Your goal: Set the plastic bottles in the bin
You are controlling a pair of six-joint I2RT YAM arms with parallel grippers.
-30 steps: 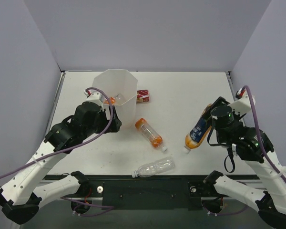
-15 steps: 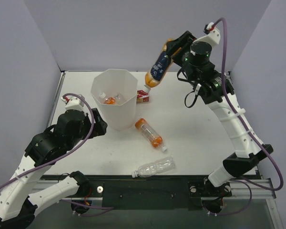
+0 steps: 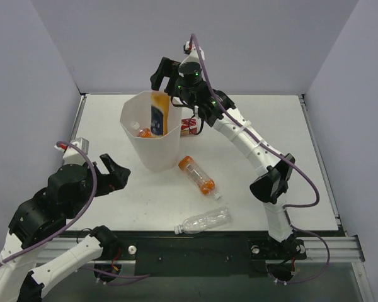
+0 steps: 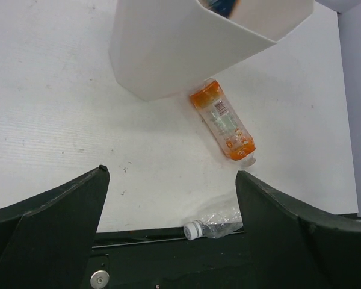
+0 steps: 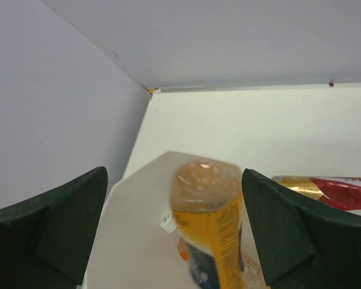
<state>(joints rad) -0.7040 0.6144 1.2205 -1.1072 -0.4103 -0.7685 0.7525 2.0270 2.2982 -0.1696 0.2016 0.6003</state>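
Two bottles lie on the table, one orange-wrapped (image 3: pixel 196 175), one clear (image 3: pixel 205 220). The right gripper (image 5: pixel 175 223) hangs wide-jawed over the bin (image 3: pixel 152 157), the labelled bottle (image 3: pixel 158 116) upright inside and seemingly released. Next, the left gripper (image 4: pixel 171 205), wide and empty, should take the orange-wrapped one.

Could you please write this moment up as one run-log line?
right gripper: open over bin | blue-labelled bottle: vertical in bin, ungripped | left gripper: open, empty | on table: orange-wrapped bottle, clear bottle
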